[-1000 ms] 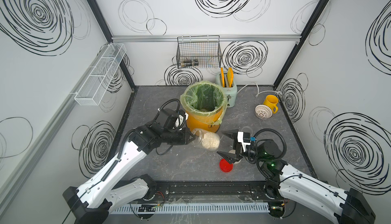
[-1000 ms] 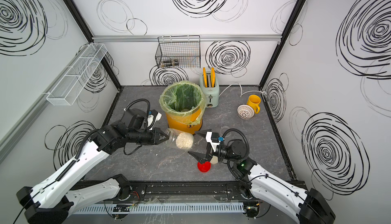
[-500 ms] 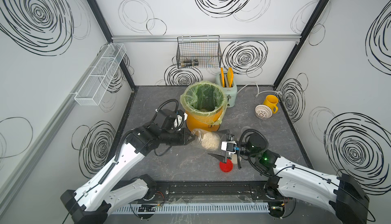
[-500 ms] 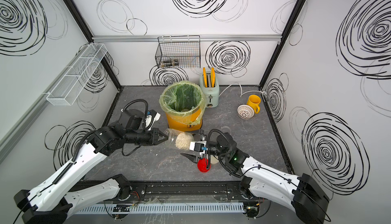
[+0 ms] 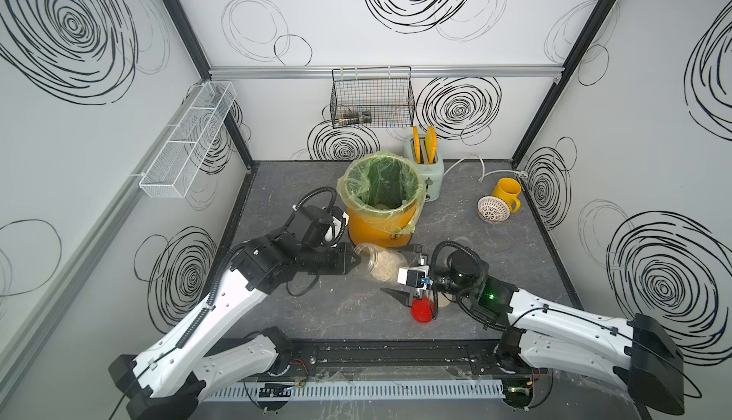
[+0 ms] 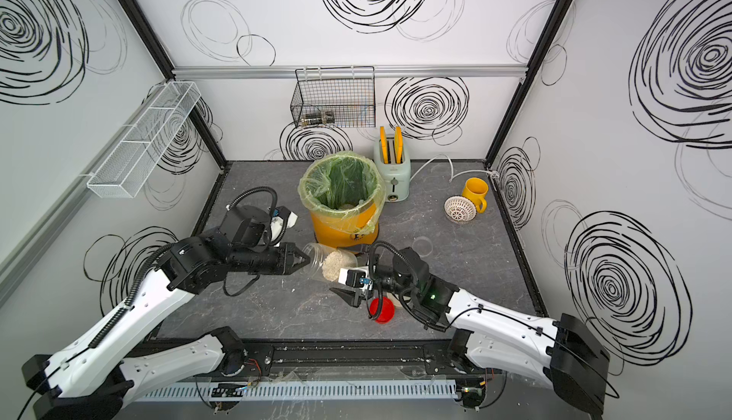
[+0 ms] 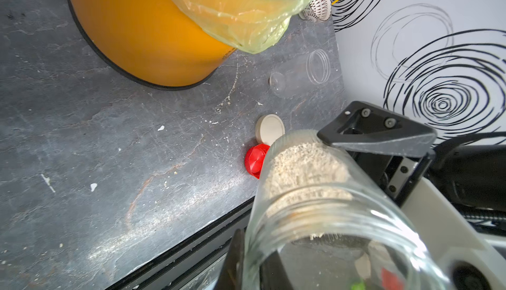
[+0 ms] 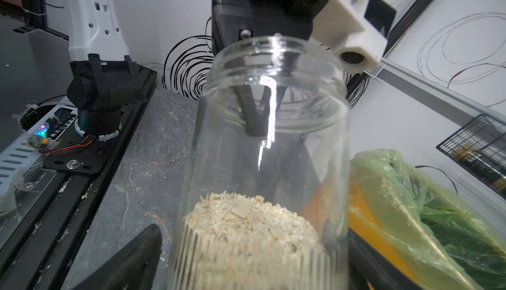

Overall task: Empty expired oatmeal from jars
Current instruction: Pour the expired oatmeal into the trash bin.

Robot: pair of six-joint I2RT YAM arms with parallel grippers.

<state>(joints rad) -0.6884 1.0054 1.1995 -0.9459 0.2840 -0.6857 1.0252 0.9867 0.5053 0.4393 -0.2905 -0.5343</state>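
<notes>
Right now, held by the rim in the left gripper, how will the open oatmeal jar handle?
Likely base-heavy: the oatmeal sits deep in the jar, which may swing where the left gripper pinches its rim. Smooth clear wall, likely slippery. Lidless: tipping mouth-down should spill.

In a top view the right arm's cable covers most of the cream lid [image 5: 444, 302] by the desk's front edge and crosses the red lid [image 5: 422, 313]. The empty jar [image 6: 422, 246] toward the desk's right edge is so faint in the top views that there we make out only its rim. What lies in the wire basket [image 5: 356, 117] is too small to tell. The right wrist view cuts off the held jar [image 8: 268, 138] at its base, smears the oatmeal [image 8: 252, 228], and shows the fingers [image 8: 131, 258] of the right gripper [image 8: 252, 247] only in part.
</notes>
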